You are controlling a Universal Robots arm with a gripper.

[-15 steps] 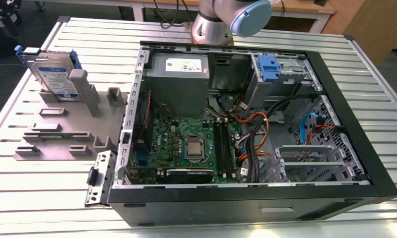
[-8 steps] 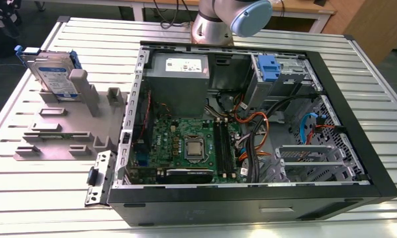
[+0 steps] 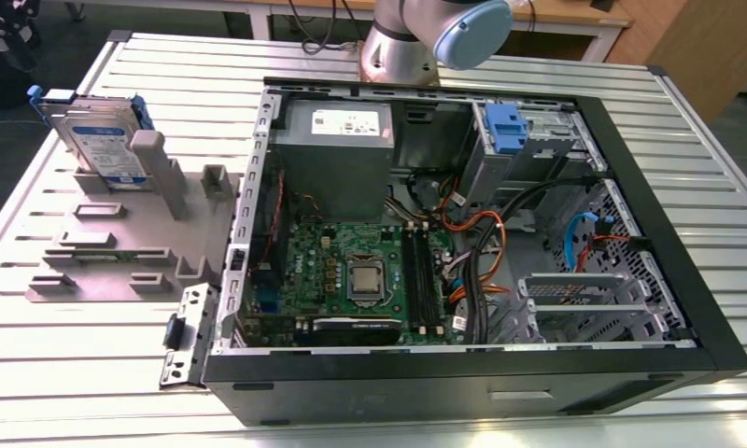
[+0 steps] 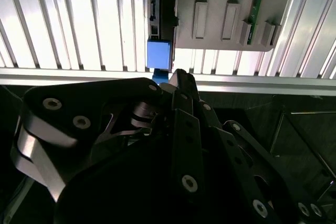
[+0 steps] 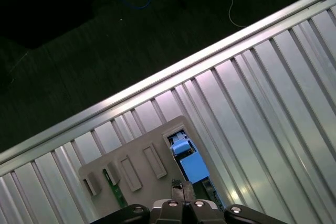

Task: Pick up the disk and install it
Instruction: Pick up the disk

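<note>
We found the disk (image 3: pixel 105 140) standing on edge in a slot at the far corner of a grey holder (image 3: pixel 124 271), which lay on the ribbed metal table (image 3: pixel 87 373) at the exterior view's left, just beside the open computer case (image 3: pixel 473 383) — so the disk was outside the case and not installed. Its white-and-blue label faced the camera, and its blue frame ran along its top and side. Inside the case we saw a green motherboard (image 3: pixel 361 266), a grey metal box (image 3: pixel 336 140) with a small white label against the far wall, a tangle of orange and black cables (image 3: pixel 473 233), and a small blue bracket (image 3: pixel 504 126) in the bay toward the exterior view's right. The arm (image 3: pixel 443 33) rose beyond the far side of the case. In the first wrist view the gripper (image 5: pixel 181 186) was over the holder (image 5: pixel 136 156) and the table (image 5: pixel 273 103), with dark floor (image 5: pixel 79 51) past the table's edge. There the jaws were closed tip against tip with nothing between them, and the blue end of the disk (image 5: pixel 191 167) lay just beyond them, not touched. In the second wrist view the gripper (image 4: pixel 179 77) pointed at that same blue end of the disk (image 4: pixel 159 54) — beside it were the holder (image 4: pixel 220 3) and the bright ribs of the table (image 4: pixel 79 24)
</note>
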